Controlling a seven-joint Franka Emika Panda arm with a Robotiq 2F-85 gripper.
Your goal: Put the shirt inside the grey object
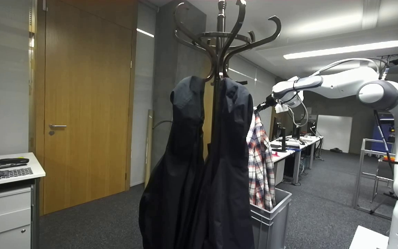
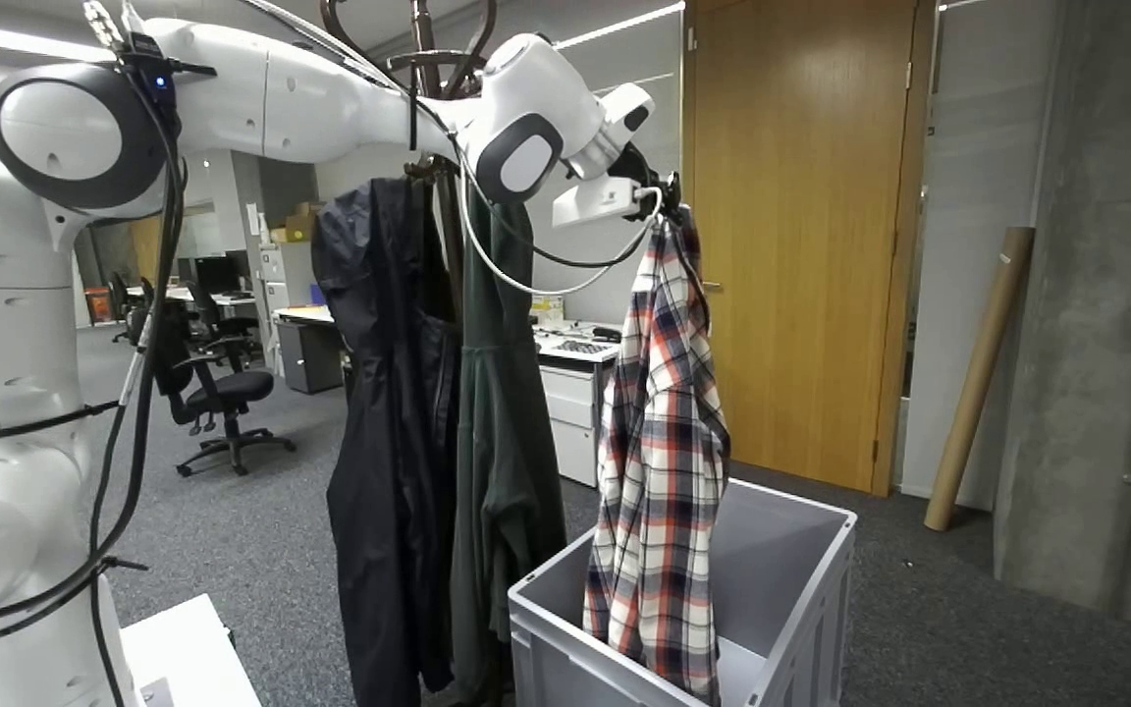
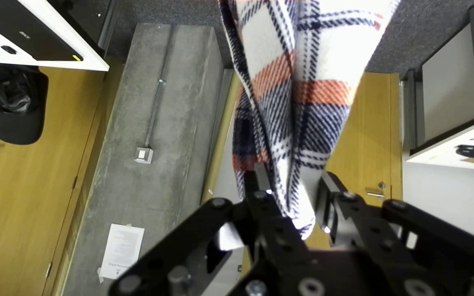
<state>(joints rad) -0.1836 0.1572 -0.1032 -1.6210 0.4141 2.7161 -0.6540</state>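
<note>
My gripper [image 1: 257, 110] is high above the grey bin [image 1: 277, 224]; it also shows in an exterior view [image 2: 672, 218]. The plaid shirt [image 2: 664, 442] in red, white and dark blue hangs limp from it, and also shows in an exterior view [image 1: 259, 166]. Its lower end hangs below the bin's rim, inside the grey bin [image 2: 821, 628]. In the wrist view, which is upside down, the gripper's fingers [image 3: 295, 174] stand a little apart with the bunched top of the shirt [image 3: 303, 102] between them. The jackets partly hide the shirt and bin in an exterior view.
A dark coat rack [image 1: 221, 34] stands close beside the bin. A black jacket [image 2: 379, 393] and a dark green garment [image 2: 502, 471] hang from it, next to the bin's side. A white cabinet [image 2: 565, 412] and a wooden door [image 2: 791, 245] are farther back.
</note>
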